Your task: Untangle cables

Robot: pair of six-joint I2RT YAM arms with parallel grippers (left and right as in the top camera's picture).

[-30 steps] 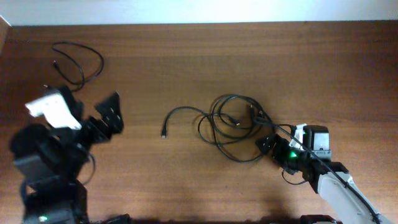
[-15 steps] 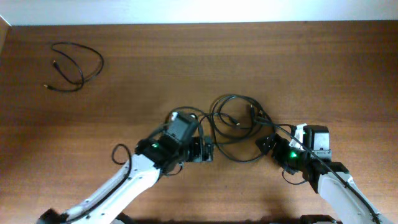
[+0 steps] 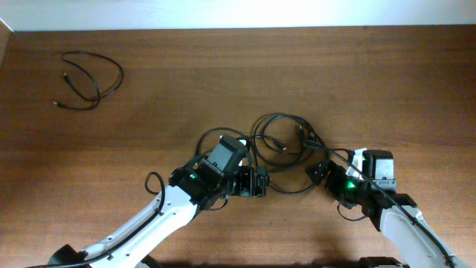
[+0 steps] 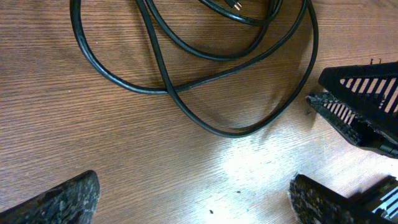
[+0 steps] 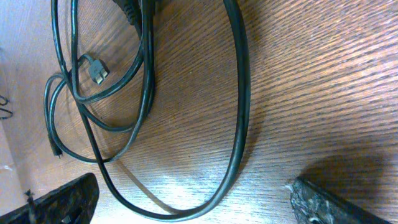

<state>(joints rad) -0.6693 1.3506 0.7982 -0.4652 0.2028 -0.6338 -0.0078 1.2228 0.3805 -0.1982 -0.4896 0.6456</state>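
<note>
Tangled bundle of thin black cords point(image 3: 282, 115) lies flat near ctr of the brown wooden table point(image 3: 223, 74), btwn the two arms. Left gripper point(image 3: 260, 182) sits at the bundle's L edge, jaws spread wide w/ only bare wood btwn them. The nearest loop lies just ahead of its fingertips point(image 4: 68, 199), not touching. Right gripper point(image 3: 320, 173) is at the bundle's R edge, also wide open and holding nothing. One bend of cord curves across the wood btwn its fingertips point(image 5: 323, 202), touching neither as far as I can tell. A small rectangular plug point(image 5: 96, 70) rests among the loops farther out. A separate thin black cord point(image 3: 97, 97) lies in a loose loop at the far L corner, well apart from the bundle.
</note>
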